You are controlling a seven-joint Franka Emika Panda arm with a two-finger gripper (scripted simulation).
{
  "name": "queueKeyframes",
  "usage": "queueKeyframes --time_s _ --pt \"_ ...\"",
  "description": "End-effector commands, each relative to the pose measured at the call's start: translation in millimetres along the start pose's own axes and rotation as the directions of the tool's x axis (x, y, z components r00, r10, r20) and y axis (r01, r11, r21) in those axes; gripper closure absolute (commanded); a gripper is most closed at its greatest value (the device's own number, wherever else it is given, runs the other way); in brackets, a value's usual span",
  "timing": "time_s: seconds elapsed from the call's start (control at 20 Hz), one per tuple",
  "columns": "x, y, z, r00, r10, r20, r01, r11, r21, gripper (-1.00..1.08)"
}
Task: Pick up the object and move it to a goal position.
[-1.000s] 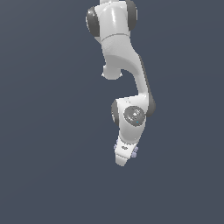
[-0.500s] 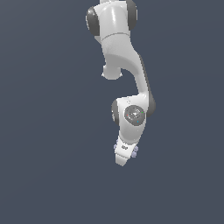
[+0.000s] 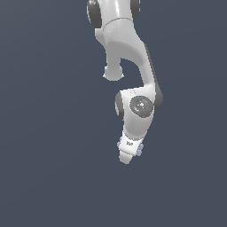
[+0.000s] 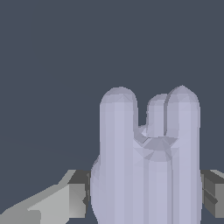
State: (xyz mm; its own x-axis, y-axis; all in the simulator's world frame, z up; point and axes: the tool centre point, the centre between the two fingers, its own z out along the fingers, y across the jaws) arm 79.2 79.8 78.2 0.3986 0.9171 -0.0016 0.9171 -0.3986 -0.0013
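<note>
White arm hangs down from the top of the exterior view against a flat dark blue-grey backdrop. No table edge or any other surface shows in either view, so there is nothing to place things against but the arm itself.

Round joint with a dark disc face sits low on the arm. Below it the wrist narrows to the gripper, which points downward and tilts slightly toward the exterior view's left.

The object, pale lavender-grey, peeks out at both sides of the gripper body in the exterior view: one small knobby bit on the exterior view's right, another at the left edge. The rest is hidden behind the white housing.

Wrist view is much clearer. The object fills the space between the two fingers: several rounded, upright cylinders packed side by side, with domed ends and a knobby junction in the middle. One grey finger is pressed against one flank, the other finger sits at the opposite flank. The gripper is closed onto the object, jaws held apart only by its width. No surface shows beneath the object.
</note>
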Motion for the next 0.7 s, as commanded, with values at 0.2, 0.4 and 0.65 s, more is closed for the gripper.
queueKeyframes --time_s 0.2,0.4,0.65 --pt "8 -10 -64 1.0 -0.001 0.0 0.001 1.0 -0.002 1.08" --pt "14 -17 -111 1.0 -0.002 0.0 0.002 1.0 -0.002 1.08" --pt "22 -26 -169 1.0 -0.003 0.0 0.003 1.0 -0.001 1.08"
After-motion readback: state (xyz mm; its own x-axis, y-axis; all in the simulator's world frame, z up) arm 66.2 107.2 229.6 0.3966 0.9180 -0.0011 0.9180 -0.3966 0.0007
